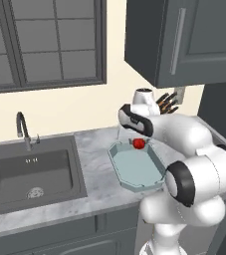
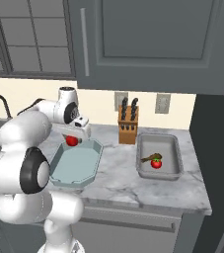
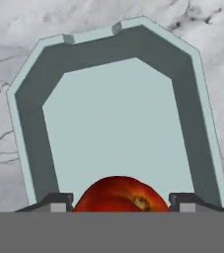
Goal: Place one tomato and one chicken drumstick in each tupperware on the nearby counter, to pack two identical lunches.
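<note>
My gripper (image 3: pixel 118 200) is shut on a red tomato (image 3: pixel 121 193), held just above the far end of the pale blue-green tupperware (image 1: pixel 139 169). From the base views the tomato (image 1: pixel 139 144) (image 2: pixel 72 140) hangs over that container's back rim (image 2: pixel 91 144). The container's floor (image 3: pixel 116 128) is bare. To the right, the plain grey tupperware (image 2: pixel 168 143) holds a second tomato (image 2: pixel 156 163) and a brown chicken drumstick (image 2: pixel 150 157). Both containers rest on the marbled counter (image 2: pixel 118 175).
A wooden knife block (image 2: pixel 128 125) stands against the wall between the two containers. A dark sink basin (image 1: pixel 27 174) with a faucet (image 1: pixel 23 129) lies left of the blue-green container. Dark upper cabinets (image 2: pixel 148 39) hang overhead. A dark tall panel (image 2: pixel 222 163) bounds the counter's right end.
</note>
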Tool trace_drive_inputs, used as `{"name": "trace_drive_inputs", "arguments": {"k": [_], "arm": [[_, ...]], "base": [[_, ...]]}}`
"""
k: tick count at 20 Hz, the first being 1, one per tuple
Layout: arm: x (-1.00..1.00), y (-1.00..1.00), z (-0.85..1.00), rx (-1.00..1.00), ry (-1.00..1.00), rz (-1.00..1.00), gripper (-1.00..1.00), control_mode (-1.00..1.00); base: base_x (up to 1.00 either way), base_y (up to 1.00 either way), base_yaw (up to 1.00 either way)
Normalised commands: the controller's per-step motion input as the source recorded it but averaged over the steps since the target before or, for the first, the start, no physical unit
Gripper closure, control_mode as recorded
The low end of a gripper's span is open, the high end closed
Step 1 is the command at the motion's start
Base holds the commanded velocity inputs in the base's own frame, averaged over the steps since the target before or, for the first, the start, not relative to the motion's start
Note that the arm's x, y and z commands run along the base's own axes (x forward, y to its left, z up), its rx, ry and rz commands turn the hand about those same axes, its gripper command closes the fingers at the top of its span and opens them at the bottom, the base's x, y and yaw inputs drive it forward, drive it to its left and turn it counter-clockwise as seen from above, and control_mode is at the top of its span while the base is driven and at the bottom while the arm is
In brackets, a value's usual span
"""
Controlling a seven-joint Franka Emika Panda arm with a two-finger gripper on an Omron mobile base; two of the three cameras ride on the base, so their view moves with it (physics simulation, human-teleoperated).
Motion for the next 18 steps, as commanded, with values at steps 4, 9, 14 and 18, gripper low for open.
{"name": "trace_drive_inputs", "arguments": {"k": [4, 9, 14, 18], "arm": [[0.0, 0.05, -1.0, -0.03, 0.15, 0.0, 1.0, -1.0], [-0.15, 0.16, -1.0, -0.15, -0.01, 0.02, 1.0, -1.0], [-0.03, 0.01, -0.42, -0.12, -0.11, 0.01, -1.0, -1.0], [0.0, 0.0, 0.64, 0.0, -0.09, -0.07, -1.0, -1.0]], "base": [[0.0, 0.0, 0.0], [0.0, 0.0, 0.0], [0.0, 0.0, 0.0], [0.0, 0.0, 0.0]]}}
